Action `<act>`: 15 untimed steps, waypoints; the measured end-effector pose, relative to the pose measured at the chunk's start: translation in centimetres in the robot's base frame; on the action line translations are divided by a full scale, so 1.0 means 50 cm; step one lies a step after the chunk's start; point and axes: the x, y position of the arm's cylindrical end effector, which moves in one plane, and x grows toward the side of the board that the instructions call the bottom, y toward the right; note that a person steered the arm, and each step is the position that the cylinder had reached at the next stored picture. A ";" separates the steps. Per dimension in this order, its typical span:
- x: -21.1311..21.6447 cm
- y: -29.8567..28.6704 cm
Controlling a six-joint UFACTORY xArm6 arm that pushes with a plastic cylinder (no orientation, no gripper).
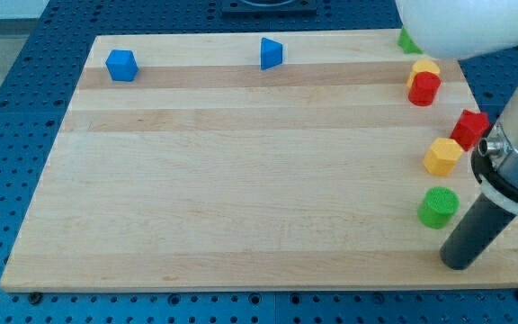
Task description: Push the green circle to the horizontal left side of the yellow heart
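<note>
The green circle (438, 207) lies near the board's right edge, low in the view. A yellow block (442, 156) lies just above it, and a second yellow block (425, 67) sits further up, partly behind a red cylinder (424, 89). I cannot tell which of the two is the heart. My tip (457, 264) rests on the board just below and slightly right of the green circle, a small gap apart. The dark rod rises to the upper right.
A red star-like block (469, 128) touches the lower yellow block's upper right. A green block (408, 40) at the top right is partly hidden by the arm's white body. A blue cube (121, 65) and a blue triangle (271, 53) lie along the top edge.
</note>
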 end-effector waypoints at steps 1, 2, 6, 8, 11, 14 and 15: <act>-0.005 0.031; -0.011 0.044; -0.135 -0.031; -0.263 -0.112; -0.493 -0.133; -0.321 -0.075; -0.308 -0.090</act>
